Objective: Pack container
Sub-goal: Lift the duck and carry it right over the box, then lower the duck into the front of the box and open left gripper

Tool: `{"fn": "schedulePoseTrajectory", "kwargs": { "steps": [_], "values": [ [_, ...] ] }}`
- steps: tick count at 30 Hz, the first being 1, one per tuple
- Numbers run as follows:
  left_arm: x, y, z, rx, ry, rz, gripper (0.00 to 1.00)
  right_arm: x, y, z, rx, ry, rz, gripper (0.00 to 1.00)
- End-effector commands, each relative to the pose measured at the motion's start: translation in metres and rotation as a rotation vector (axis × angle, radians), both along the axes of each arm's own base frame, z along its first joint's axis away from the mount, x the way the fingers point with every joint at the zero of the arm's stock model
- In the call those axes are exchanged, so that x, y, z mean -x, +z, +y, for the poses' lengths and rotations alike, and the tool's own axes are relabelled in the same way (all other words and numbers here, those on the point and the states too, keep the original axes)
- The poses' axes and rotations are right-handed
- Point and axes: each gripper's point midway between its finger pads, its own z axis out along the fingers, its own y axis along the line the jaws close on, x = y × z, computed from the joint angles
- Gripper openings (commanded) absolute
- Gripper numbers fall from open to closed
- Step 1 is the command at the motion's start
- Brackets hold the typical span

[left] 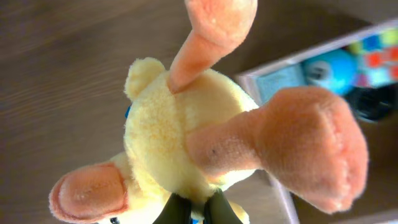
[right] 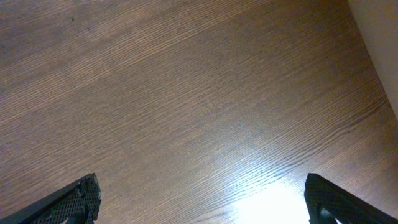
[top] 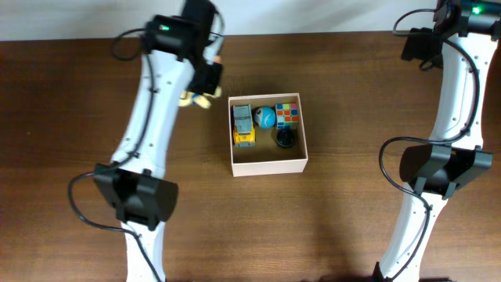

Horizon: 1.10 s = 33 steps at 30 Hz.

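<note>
Overhead: the container [top: 270, 166] sits in the middle of the table [top: 78, 157]. It already holds a toy truck [top: 243, 125], a blue ball [top: 266, 117], a puzzle cube [top: 288, 114] and a small black round piece [top: 286, 139], with bare floor toward its near wall. A plush duck [top: 196, 99] hangs just outside the far-left corner, under the left arm [top: 156, 102].

Left wrist: the left gripper [left: 198, 213] is pinched on the duck's yellow body, orange feet toward the camera, the box corner off to the right.

Right wrist: the right gripper [right: 205, 202] stands wide apart over bare wood, holding nothing.

I judge the packing mostly done. The duck has yet to go in, and I see no other loose toy.
</note>
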Motion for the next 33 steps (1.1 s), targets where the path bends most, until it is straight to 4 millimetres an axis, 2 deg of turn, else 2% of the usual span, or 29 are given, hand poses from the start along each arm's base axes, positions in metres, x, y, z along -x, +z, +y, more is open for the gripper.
{"fn": "schedulePoseTrajectory", "kwargs": {
  "steps": [1,6,14,18,22,26,33],
  "values": [
    [0.014,0.007,-0.035,0.028,-0.038,-0.007,0.02,0.001,0.002,0.0,0.0,-0.015,-0.008,0.99],
    [0.041,0.005,-0.077,0.023,-0.121,0.018,0.02,0.001,0.002,0.0,0.0,-0.015,-0.008,0.99],
    [0.069,0.002,-0.124,0.042,-0.166,0.026,0.02,0.001,0.002,0.0,0.0,-0.015,-0.008,0.99],
    [0.076,-0.004,-0.133,0.041,-0.168,0.038,0.02,0.001,0.002,0.0,0.0,-0.015,-0.008,0.99],
    [0.079,-0.019,-0.134,0.024,-0.169,0.065,0.02,0.001,0.002,0.0,0.0,-0.015,-0.008,0.99],
    [0.083,-0.045,-0.133,0.003,-0.169,0.116,0.02,0.001,0.002,0.0,0.0,-0.015,-0.008,0.99],
    [0.103,-0.087,-0.146,0.038,-0.199,0.226,0.02,0.001,0.002,0.0,0.0,-0.015,-0.008,0.99]
  ]
}}
